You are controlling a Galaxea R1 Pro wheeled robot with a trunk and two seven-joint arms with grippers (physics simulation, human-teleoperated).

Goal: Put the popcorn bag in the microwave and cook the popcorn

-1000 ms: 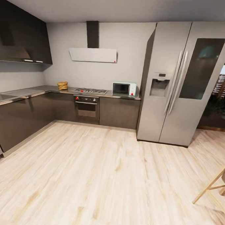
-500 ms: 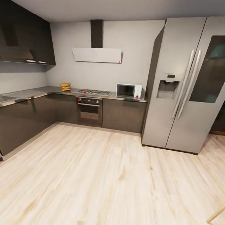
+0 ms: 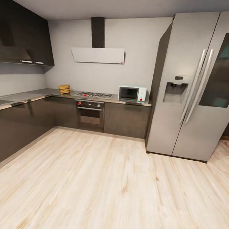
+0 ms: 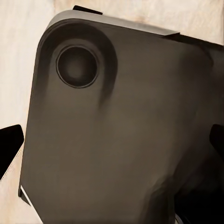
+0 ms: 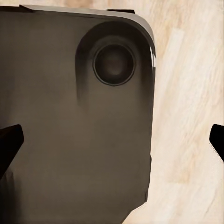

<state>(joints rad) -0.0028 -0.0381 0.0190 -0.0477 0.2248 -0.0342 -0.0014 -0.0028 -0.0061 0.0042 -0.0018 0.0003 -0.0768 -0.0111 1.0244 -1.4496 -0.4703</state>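
From the head camera, the kitchen has drawn nearer and shifted over the past second, the robot rolling in: the popcorn bag sits on the counter left of the hob, the microwave well to its right, beside the fridge. Wrist cameras face the robot's dark base over floor; both jaws' dark tips stand wide apart, holding nothing.

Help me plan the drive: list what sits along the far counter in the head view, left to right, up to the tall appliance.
popcorn bag → gas hob → microwave → fridge, the first three all on the countertop.
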